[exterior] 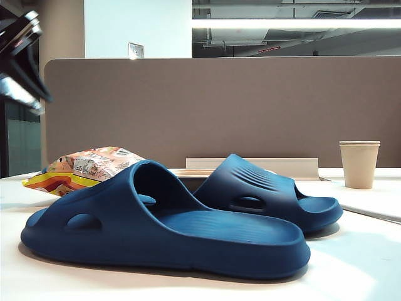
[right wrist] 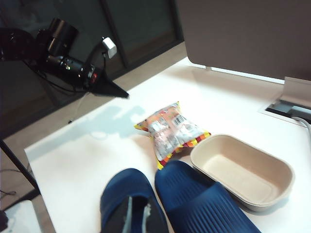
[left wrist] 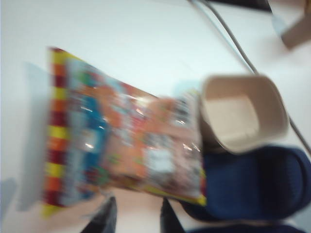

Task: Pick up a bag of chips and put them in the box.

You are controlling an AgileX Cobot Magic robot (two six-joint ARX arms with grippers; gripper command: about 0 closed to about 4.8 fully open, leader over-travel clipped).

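Now I see my left claw [left wrist: 137,216] spread, hovering above the chips [left wrist: 124,141], not touching. Chips lie on the desk [right wrist: 87,160] beside the box [right wrist: 243,170]. My right claw is out of view.

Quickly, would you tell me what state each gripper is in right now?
Left gripper: open, empty, hovering above the bag of chips.
Right gripper: cannot be told; its fingers are not clearly visible above the blue slippers.
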